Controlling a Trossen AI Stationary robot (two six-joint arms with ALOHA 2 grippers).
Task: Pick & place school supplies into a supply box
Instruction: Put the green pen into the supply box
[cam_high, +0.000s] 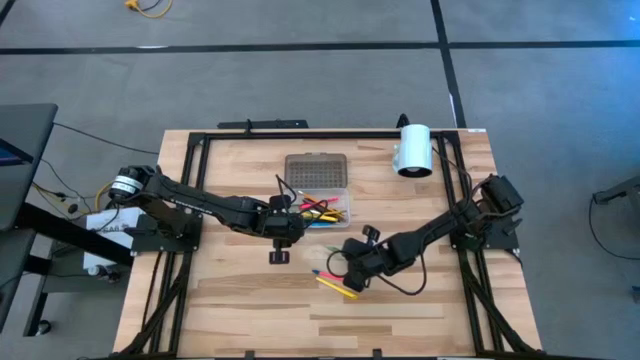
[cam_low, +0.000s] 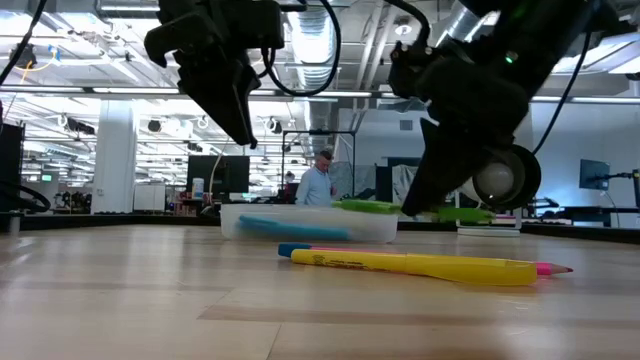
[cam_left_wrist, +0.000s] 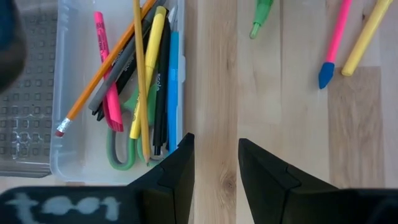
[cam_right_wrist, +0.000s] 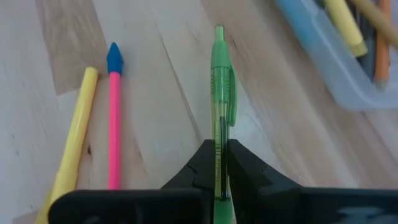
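Observation:
The supply box (cam_high: 318, 204), clear and open, lies mid-table with scissors, pens and pencils (cam_left_wrist: 134, 81) inside. Its dotted lid (cam_high: 316, 168) lies flat just beyond it. My left gripper (cam_left_wrist: 216, 163) hangs open above the bare wood beside the box's near wall, holding nothing. Nearer the front, my right gripper (cam_right_wrist: 219, 163) is shut on a green pen (cam_right_wrist: 220, 87). A yellow highlighter (cam_low: 420, 265) and a pink pen with a blue cap (cam_right_wrist: 114, 118) lie side by side on the table close to it. My right gripper pinches the green pen's clear barrel (cam_right_wrist: 219, 144) between its two fingers. The pen lies across the fingertips and sticks out on both sides of them, clip end foremost. The fingers slant downward. In the low view the pen (cam_low: 368, 207) hangs about level, clear of the table.
A white cylinder (cam_high: 413, 150) lies at the table's far right. Black frame rails run along the left and right edges. Bare wood spreads across the near half of the table. A person (cam_low: 320, 183) shows in the room beyond.

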